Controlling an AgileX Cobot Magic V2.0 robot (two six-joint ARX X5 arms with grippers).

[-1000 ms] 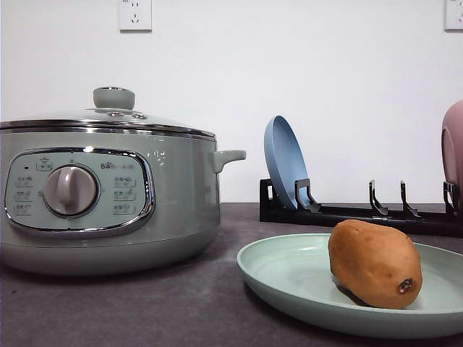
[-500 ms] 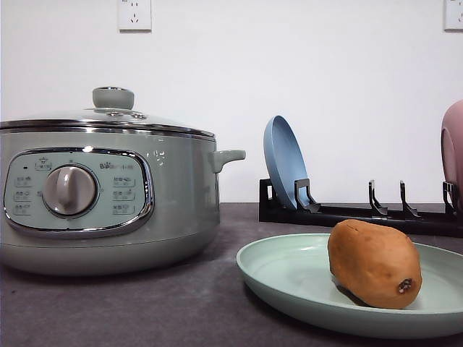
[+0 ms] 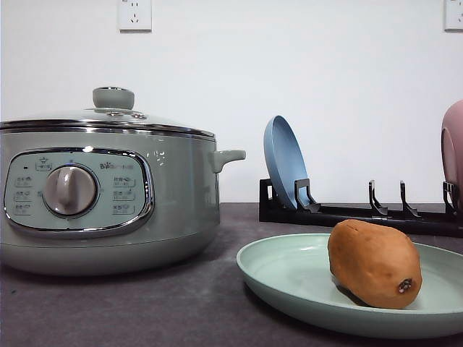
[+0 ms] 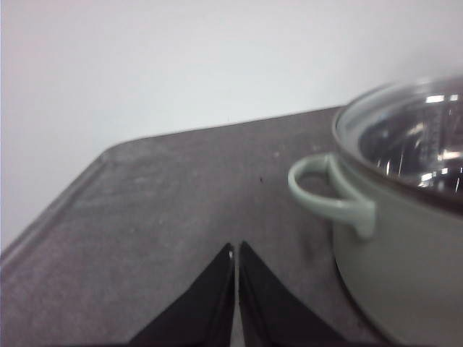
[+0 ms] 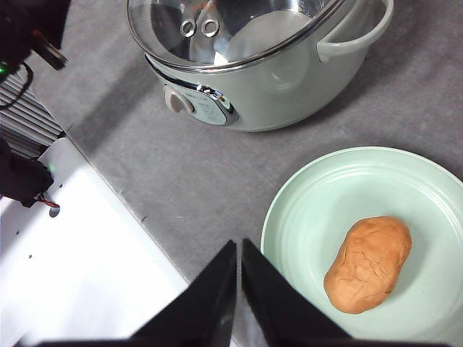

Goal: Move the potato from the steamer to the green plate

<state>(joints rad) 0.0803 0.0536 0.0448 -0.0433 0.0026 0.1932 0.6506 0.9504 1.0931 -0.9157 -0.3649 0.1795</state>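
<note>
**First:** Nothing of note is seen to have moved since a second ago; the potato [image 3: 374, 264] is found in the same spot on the green plate [image 3: 289, 278], and the steamer [image 3: 108, 195] is unchanged beside it, apart from a very slight shift of the picture.

**Second:** Where is the potato placed exactly?

**First:** It is laid on its side inside the green plate, toward the plate's right part as seen from the front, with a small dark spot at its near end. The plate is set on the dark surface [image 3: 145, 303], near the steamer but not touching it. The glass lid [image 5: 231, 32] is seated on the steamer.

**Second:** And how are the fingers held?

**First:** The left gripper [image 4: 236, 249] is seen with its fingers pressed together and nothing between them, above bare surface beside the steamer's side handle [image 4: 329, 195]. The right gripper [image 5: 239, 246] is likewise closed on nothing, raised high over the surface, near the plate's edge and clear of the potato.

**Second:** Which step is judged to be in hand?

**First:** The transfer appears to be finished: the potato is out of the steamer and at rest on the plate, released. What remains is judged to be retreat only. Nothing further need be grasped; the arms would merely be kept clear of the plate and the pot while being drawn back, so that the potato is not nudged.

**Second:** Is anything else noted?

**First:** A blue plate [image 3: 284, 163] is stood upright in a black rack [image 3: 347, 215] behind.
</note>
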